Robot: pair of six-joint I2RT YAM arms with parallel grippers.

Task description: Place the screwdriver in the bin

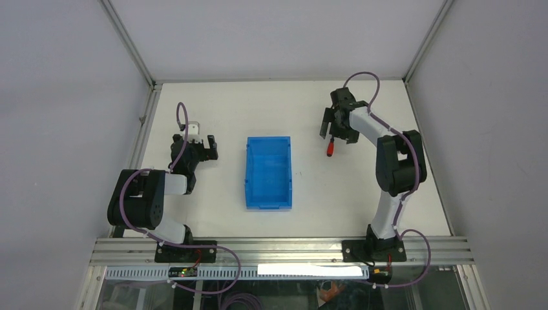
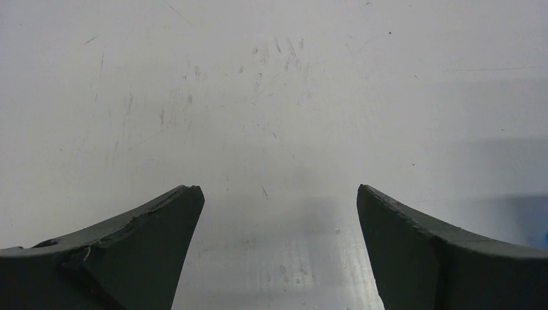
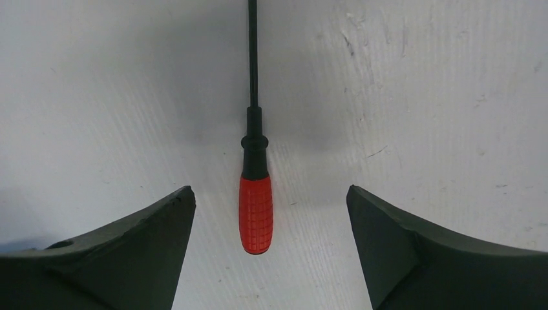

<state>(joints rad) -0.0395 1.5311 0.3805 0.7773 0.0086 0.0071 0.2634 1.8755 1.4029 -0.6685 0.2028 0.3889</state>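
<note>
On the left side of the table (image 1: 213, 213), the left gripper (image 2: 279, 194) hangs low over the bare white surface. Its jaws stand wide apart and there is nothing between them; below them only the scratched table surface shows.

In the middle of the table lies the bin (image 1: 248, 174), with its long side running away from the arm bases. No object is visible inside it. It is well apart from both grippers.

To the right of the bin, the screwdriver (image 3: 256, 213) lies flat on the table, outside the bin. In the right wrist view its red handle is toward the camera and its thin black shaft runs away from it. The right gripper (image 3: 271, 187) is just above it. The jaws are wide, one on each side of the handle, and neither touches it.
</note>
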